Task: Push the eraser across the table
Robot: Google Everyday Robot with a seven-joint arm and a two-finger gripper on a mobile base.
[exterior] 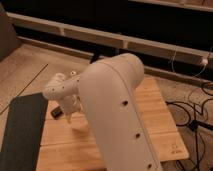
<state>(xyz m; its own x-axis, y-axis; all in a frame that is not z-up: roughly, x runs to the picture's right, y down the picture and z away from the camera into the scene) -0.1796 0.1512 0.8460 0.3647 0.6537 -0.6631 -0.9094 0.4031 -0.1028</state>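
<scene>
The eraser (55,113) is a small black block near the left edge of the table (156,116), and only part of it shows. My gripper (69,116) hangs down from the white wrist (61,89), right beside the eraser on its right, low over the bamboo top. I cannot tell whether it touches the eraser. My large white arm (116,107) covers the middle of the table.
A dark grey floor mat (20,131) lies left of the table. Black cables (194,111) run over the floor to the right. A dark shelf front (125,30) runs along the back, with a black post (96,53) before it.
</scene>
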